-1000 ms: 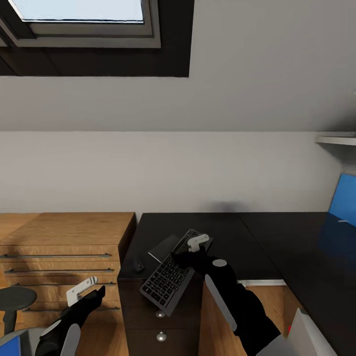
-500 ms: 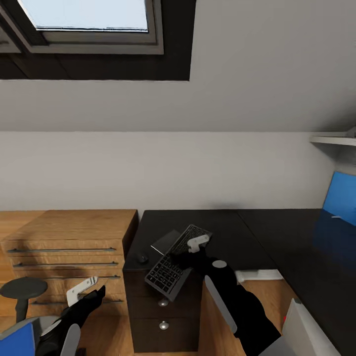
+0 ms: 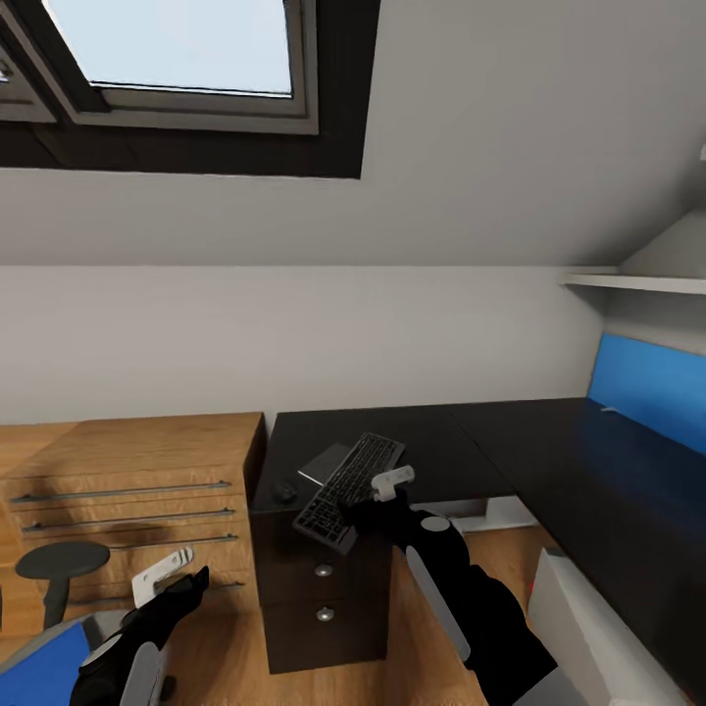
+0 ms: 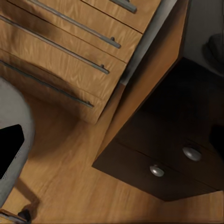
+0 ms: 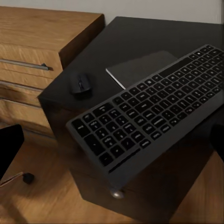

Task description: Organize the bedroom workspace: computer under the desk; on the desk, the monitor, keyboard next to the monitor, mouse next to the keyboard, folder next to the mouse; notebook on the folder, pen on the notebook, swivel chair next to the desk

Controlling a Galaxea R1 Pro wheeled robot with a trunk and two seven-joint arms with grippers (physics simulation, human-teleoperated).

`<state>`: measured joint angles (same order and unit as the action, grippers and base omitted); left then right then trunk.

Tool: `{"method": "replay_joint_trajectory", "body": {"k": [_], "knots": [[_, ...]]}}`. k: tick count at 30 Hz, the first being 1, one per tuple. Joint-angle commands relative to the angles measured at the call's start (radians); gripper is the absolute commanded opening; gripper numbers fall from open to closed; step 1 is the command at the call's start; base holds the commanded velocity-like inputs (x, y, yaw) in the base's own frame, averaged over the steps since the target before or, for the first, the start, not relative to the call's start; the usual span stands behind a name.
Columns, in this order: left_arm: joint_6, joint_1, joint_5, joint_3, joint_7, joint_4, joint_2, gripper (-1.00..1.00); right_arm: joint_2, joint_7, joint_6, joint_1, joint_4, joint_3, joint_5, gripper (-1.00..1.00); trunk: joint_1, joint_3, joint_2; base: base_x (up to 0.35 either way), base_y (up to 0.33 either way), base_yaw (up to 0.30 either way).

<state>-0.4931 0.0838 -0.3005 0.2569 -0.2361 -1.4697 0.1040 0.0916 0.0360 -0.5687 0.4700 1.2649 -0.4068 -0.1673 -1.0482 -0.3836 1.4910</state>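
Right arm: reached forward over the desk (image 3: 461, 441) end, right gripper (image 3: 378, 495) open above the keyboard (image 3: 350, 479), tilted.
Left arm: low, left gripper (image 3: 169, 579) apparently parted, empty.

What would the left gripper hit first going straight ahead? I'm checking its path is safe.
Probably the desk's lower drawer front with round knobs, which the left gripper's wrist camera faces; depth is uncertain.
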Motion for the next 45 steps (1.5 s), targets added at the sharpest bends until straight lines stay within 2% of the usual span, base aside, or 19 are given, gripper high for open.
{"method": "replay_joint_trajectory", "body": {"k": [1, 7, 12, 13, 15, 19, 23, 24, 27, 28, 31, 33, 36, 37, 39, 40, 41, 42, 45], "knots": [[-0.004, 0.001, -0.011, 0.001, -0.006, -0.001, 0.0, 1.0, 0.0, 0.001, -0.005, 0.001, 0.001, 0.0, -0.003, 1.0, 0.0, 0.0, 0.001, -0.18, 0.29, -0.223], [-0.004, 0.0, -0.011, 0.001, -0.006, -0.001, 0.0, 1.0, 0.0, 0.003, -0.005, 0.001, 0.004, 0.0, -0.004, 1.0, 0.0, 0.001, 0.001, -0.152, 0.282, -0.071], [-0.004, 0.001, -0.01, -0.002, -0.006, -0.012, 0.0, 1.0, 0.0, 0.002, -0.005, 0.001, 0.004, 0.0, -0.004, 1.0, 0.0, 0.001, 0.001, -0.006, 0.016, -0.001], [-0.013, 0.001, -0.01, -0.029, -0.007, -0.101, 0.0, 1.0, 0.003, 0.0, 0.017, 0.0, 0.002, -0.002, -0.004, 1.0, 0.0, 0.001, 0.001, -0.001, 0.001, 0.0], [-0.016, 0.001, -0.012, -0.07, -0.009, -0.133, 0.0, 1.0, 0.006, -0.013, 0.045, -0.004, 0.002, -0.005, -0.004, 1.0, 0.0, 0.001, 0.001, 0.0, 0.0, 0.0], [-0.017, 0.001, -0.013, -0.092, -0.01, -0.144, -0.002, 1.0, 0.011, -0.064, 0.088, -0.012, 0.003, -0.008, -0.005, 1.0, 0.0, 0.001, 0.001, 0.0, 0.0, 0.0], [-0.016, 0.001, -0.014, -0.098, -0.011, -0.147, -0.001, 1.0, 0.019, -0.118, 0.207, -0.035, -0.001, -0.01, -0.006, 1.0, 0.0, 0.001, 0.001, 0.0, 0.0, 0.0], [-0.016, 0.001, -0.014, -0.099, -0.011, -0.146, -0.001, 1.0, 0.025, -0.133, 0.266, -0.048, -0.004, -0.012, -0.005, 1.0, 0.0, 0.001, 0.001, 0.0, 0.0, 0.0], [-0.016, 0.001, -0.014, -0.098, -0.011, -0.145, -0.002, 1.0, 0.033, -0.153, 0.365, -0.063, -0.02, -0.017, -0.004, 1.0, 0.0, 0.001, 0.001, 0.0, 0.0, 0.0], [-0.015, 0.001, -0.014, -0.097, -0.011, -0.144, -0.003, 1.0, 0.037, -0.169, 0.436, -0.07, -0.038, -0.024, -0.004, 1.0, 0.0, 0.001, 0.001, 0.0, 0.0, 0.0], [-0.015, 0.001, -0.014, -0.095, -0.011, -0.144, -0.004, 1.0, 0.045, -0.202, 0.544, -0.076, -0.076, -0.044, -0.003, 1.0, 0.0, 0.001, 0.001, 0.0, 0.0, 0.0], [-0.015, 0.001, -0.014, -0.093, -0.011, -0.143, -0.004, 1.0, 0.056, -0.251, 0.652, -0.079, -0.115, -0.076, -0.003, 1.0, 0.0, 0.001, 0.001, 0.0, 0.0, 0.0], [-0.015, 0.001, -0.013, -0.092, -0.011, -0.142, -0.005, 1.0, 0.071, -0.379, 0.824, -0.081, -0.165, -0.165, -0.003, 1.0, 0.0, 0.001, 0.001, 0.0, 0.0, 0.0], [-0.015, 0.001, -0.013, -0.092, -0.011, -0.141, -0.005, 1.0, 0.074, -0.422, 0.855, -0.081, -0.173, -0.194, -0.004, 1.0, 0.0, 0.001, 0.001, 0.0, 0.0, 0.0], [-0.015, 0.001, -0.013, -0.093, -0.011, -0.14, -0.005, 1.0, 0.076, -0.485, 0.883, -0.082, -0.18, -0.224, -0.005, 1.0, 0.0, 0.001, 0.001, -0.004, 0.0, 0.0], [-0.015, 0.001, -0.014, -0.093, -0.011, -0.14, -0.004, 1.0, 0.079, -0.549, 0.903, -0.082, -0.184, -0.245, -0.013, 1.0, 0.0, 0.001, 0.001, -0.167, 0.0, 0.0], [-0.016, 0.001, -0.014, -0.093, -0.011, -0.14, -0.004, 1.0, 0.079, -0.564, 0.908, -0.083, -0.185, -0.25, -0.033, 1.0, 0.0, 0.001, 0.001, -0.25, 0.0, 0.0], [-0.016, 0.0, -0.013, -0.093, -0.011, -0.139, -0.004, 1.0, 0.077, -0.569, 0.913, -0.083, -0.187, -0.254, -0.111, 1.0, 0.0, 0.001, 0.001, -0.179, 0.0, 0.0], [-0.016, 0.0, -0.013, -0.093, -0.011, -0.139, -0.004, 1.0, 0.077, -0.55, 0.915, -0.083, -0.197, -0.258, -0.129, 1.0, 0.0, 0.001, 0.001, -0.103, 0.0, 0.0]]}}
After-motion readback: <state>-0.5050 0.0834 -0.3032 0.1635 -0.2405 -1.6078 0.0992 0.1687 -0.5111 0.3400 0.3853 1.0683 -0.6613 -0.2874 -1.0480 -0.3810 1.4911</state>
